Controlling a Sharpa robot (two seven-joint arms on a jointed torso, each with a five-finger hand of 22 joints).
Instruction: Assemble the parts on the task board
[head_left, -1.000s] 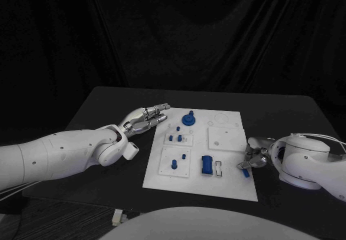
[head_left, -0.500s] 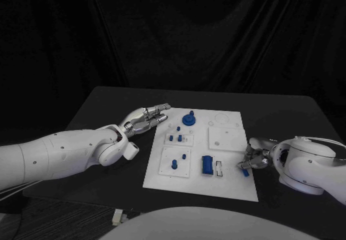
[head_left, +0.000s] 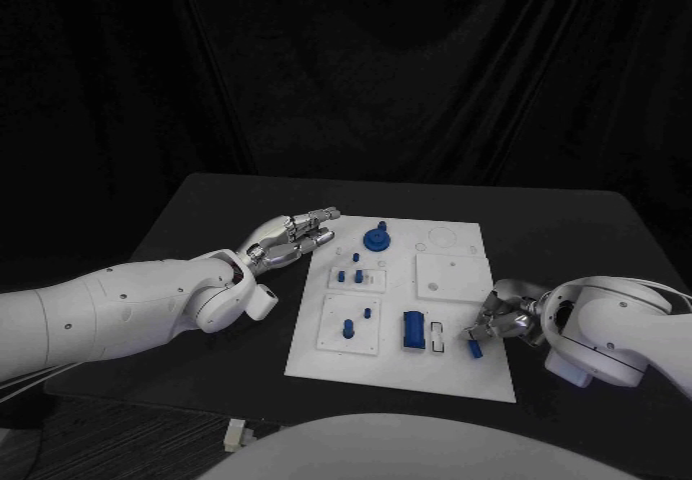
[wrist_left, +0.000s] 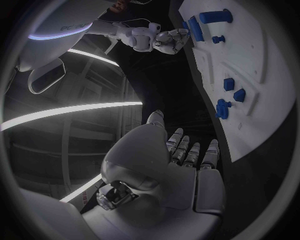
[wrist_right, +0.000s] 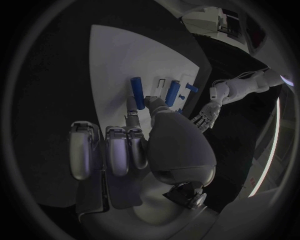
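- A small blue peg (head_left: 475, 348) is pinched between the fingers (head_left: 490, 318) of the right hand (head_left: 508, 318), just above the near right part of the task board (head_left: 464, 375); in the right wrist view the same peg (wrist_right: 137, 93) is seen at the fingertips, the other fingers (wrist_right: 119, 150) being curled in beside it.
- Just beside the held peg, toward the board's middle, a pale slot (head_left: 436, 338) and an upright blue block (head_left: 414, 330) are seen; the block stands between the peg and the rest of the board.
- The fingers (head_left: 310, 228) of the left hand (head_left: 286, 240) are held straight and close together with nothing in them, at the far left edge of the task board; the board is not touched. In the left wrist view these fingers (wrist_left: 187, 150) are seen stretched out over the dark counter (wrist_left: 156, 85) beside the board's edge.
- Near the left hand, at the far end of the board, a round blue part with a stem (head_left: 378, 238) is seen.
- Between that part and the blue block, small blue pieces (head_left: 351, 275) stand on one raised white square, and two more blue pegs (head_left: 356, 322) on the square nearer the robot.
- On the right half of the board a plain raised white square (head_left: 453, 277) lies, with faint round outlines (head_left: 440, 238) beyond it.
- The task board lies in the middle of the black counter (head_left: 188, 220), with dark curtains (head_left: 346, 90) behind.
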